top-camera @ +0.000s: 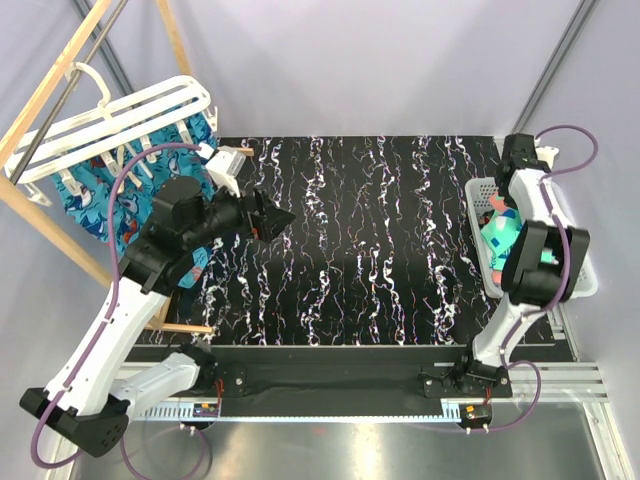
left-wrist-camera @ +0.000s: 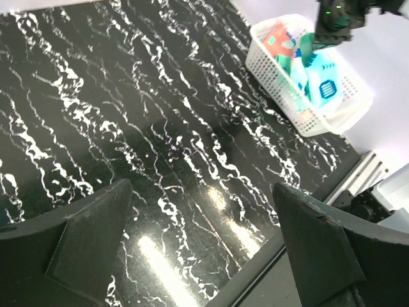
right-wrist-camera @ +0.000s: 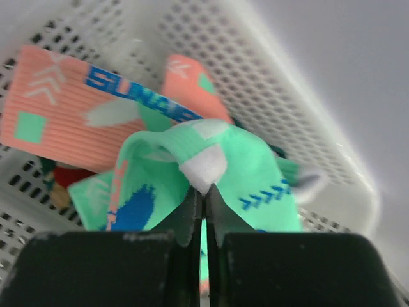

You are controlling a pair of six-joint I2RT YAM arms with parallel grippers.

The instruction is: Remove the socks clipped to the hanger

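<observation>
The white hanger [top-camera: 120, 115] hangs at the far left with blue patterned socks [top-camera: 85, 200] still clipped under it. My left gripper [top-camera: 275, 220] is open and empty, just right of the hanger and above the table; in the left wrist view [left-wrist-camera: 203, 192] its fingers stand wide apart over the black surface. My right gripper [top-camera: 498, 213] is over the white mesh basket [top-camera: 585, 280], shut on a fold of a mint-green sock [right-wrist-camera: 255, 173], as the right wrist view [right-wrist-camera: 204, 192] shows. A coral-pink sock [right-wrist-camera: 64, 115] lies in the basket beneath.
A wooden pole frame [top-camera: 55, 75] carries the hanger at the left, with a wooden dowel [top-camera: 185, 327] low beside the left arm. The basket [left-wrist-camera: 281, 77] stands at the table's right edge. The table [top-camera: 380, 250] is black marbled.
</observation>
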